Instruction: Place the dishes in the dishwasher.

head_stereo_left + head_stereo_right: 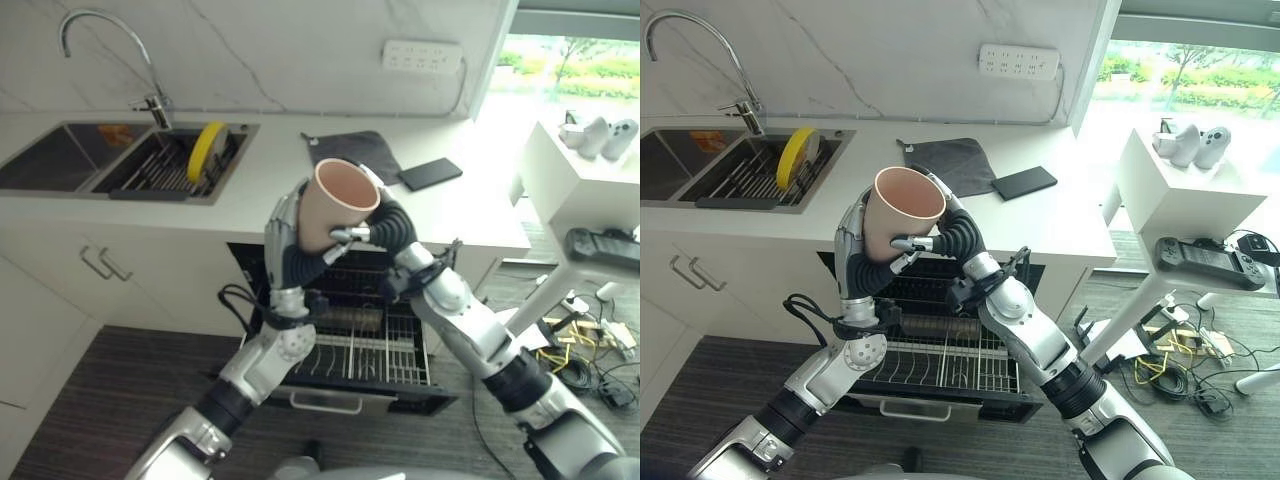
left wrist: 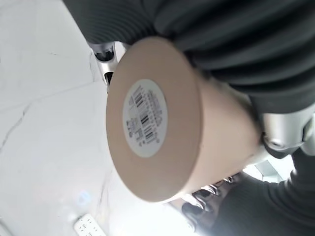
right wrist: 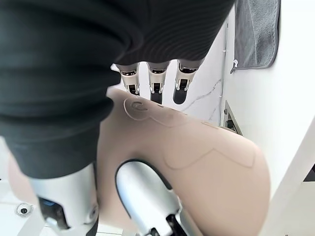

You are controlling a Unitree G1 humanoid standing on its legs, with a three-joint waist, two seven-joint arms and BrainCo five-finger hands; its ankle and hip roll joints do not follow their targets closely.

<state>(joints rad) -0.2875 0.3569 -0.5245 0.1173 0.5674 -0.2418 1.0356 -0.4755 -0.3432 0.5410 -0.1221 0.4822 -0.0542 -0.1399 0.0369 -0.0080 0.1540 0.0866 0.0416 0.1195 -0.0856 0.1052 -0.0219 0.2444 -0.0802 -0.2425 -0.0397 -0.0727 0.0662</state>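
A smooth, round pink cup (image 1: 338,203) is held up in the air above the open dishwasher's wire rack (image 1: 352,345); the right robot hand (image 1: 382,224) is open at its side; the left robot hand (image 1: 284,240) curls around its other side, fingers bent on it.

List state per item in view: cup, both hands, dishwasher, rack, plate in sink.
cup: off the counter, tilted, held in the left hand
left hand: shut on cup
right hand: open at cup
dishwasher: open
rack: pulled out below the cup
yellow plate: on edge in the sink rack
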